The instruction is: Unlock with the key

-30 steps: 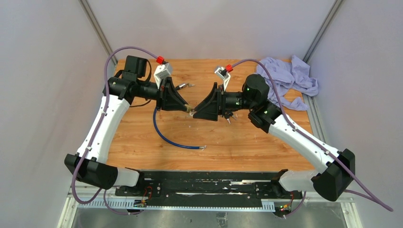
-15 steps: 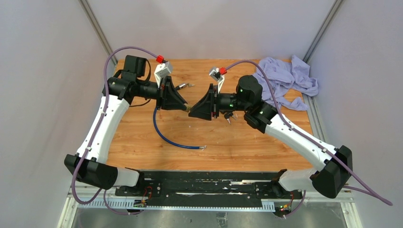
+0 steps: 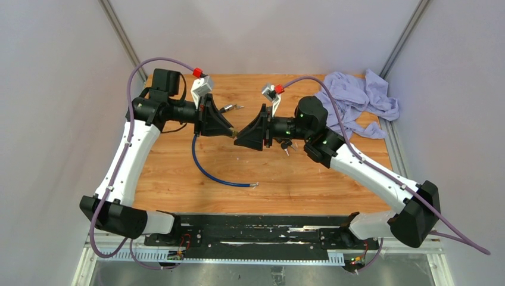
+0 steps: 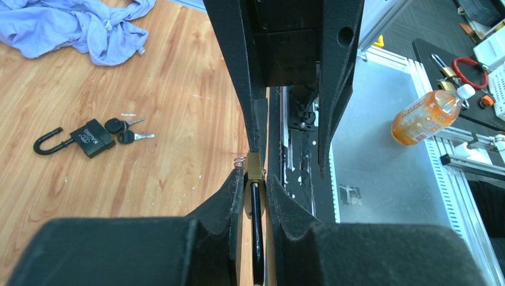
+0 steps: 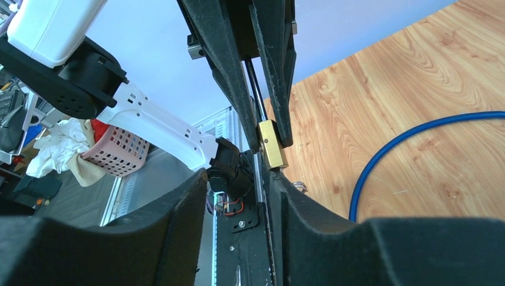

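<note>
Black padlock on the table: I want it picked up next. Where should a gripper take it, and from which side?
Likely the body, from straight above: it lies flat on the table, so pinch its two free edges. The open shackle sticks out one end and the keys lie at the other.

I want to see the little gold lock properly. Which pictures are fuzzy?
Left wrist view: the near fingers are blurry, but the brass padlock is fairly clear. Right wrist view: the padlock looks clearest. Top view: sharp, but the padlock is tiny.
</note>
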Motion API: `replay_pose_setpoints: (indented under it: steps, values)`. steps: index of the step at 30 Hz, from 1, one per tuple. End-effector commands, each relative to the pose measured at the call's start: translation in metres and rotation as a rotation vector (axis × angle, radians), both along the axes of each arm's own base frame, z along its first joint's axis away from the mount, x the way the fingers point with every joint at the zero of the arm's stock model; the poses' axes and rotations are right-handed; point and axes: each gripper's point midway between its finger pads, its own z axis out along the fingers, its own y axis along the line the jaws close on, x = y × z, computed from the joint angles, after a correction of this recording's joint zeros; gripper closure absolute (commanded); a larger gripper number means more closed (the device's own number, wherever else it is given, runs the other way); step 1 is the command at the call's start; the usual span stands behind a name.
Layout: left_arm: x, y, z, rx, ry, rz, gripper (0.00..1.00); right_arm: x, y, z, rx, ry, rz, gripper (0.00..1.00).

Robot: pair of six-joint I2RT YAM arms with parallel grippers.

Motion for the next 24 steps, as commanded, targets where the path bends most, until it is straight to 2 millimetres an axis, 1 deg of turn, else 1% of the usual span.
replay_pose_setpoints:
  steps: [1,5,9,12,16,19,20,22,24]
  values:
    - [-0.035,-0.004,0.025,-0.096,0.042,-0.119,1.0,0.021,0.003,-0.001,0.003,-0.069,-0.117,0.54]
    - [-0.037,-0.004,0.025,-0.096,0.046,-0.12,1.0,0.023,-0.006,-0.006,-0.075,-0.119,-0.154,0.55]
    - [-0.036,-0.003,0.024,-0.092,0.039,-0.115,1.0,0.014,-0.018,0.004,-0.116,-0.168,-0.135,0.57]
    - [-0.034,-0.003,0.02,-0.081,0.031,-0.104,1.0,-0.006,-0.024,0.016,-0.096,-0.178,-0.023,0.61]
    - [-0.026,-0.003,0.014,-0.049,0.003,-0.069,1.0,-0.032,-0.027,0.025,-0.065,-0.145,0.135,0.63]
    - [-0.019,-0.002,0.01,-0.021,-0.012,-0.039,1.0,-0.043,-0.028,0.027,-0.054,-0.12,0.196,0.62]
    - [-0.017,-0.002,0.01,-0.016,-0.016,-0.033,1.0,-0.044,-0.028,0.027,-0.053,-0.118,0.2,0.62]
    - [-0.017,-0.002,0.01,-0.017,-0.013,-0.035,1.0,-0.038,-0.029,0.027,-0.056,-0.125,0.166,0.61]
    - [-0.019,-0.003,0.01,-0.023,-0.006,-0.041,1.0,-0.026,-0.03,0.025,-0.065,-0.136,0.096,0.6]
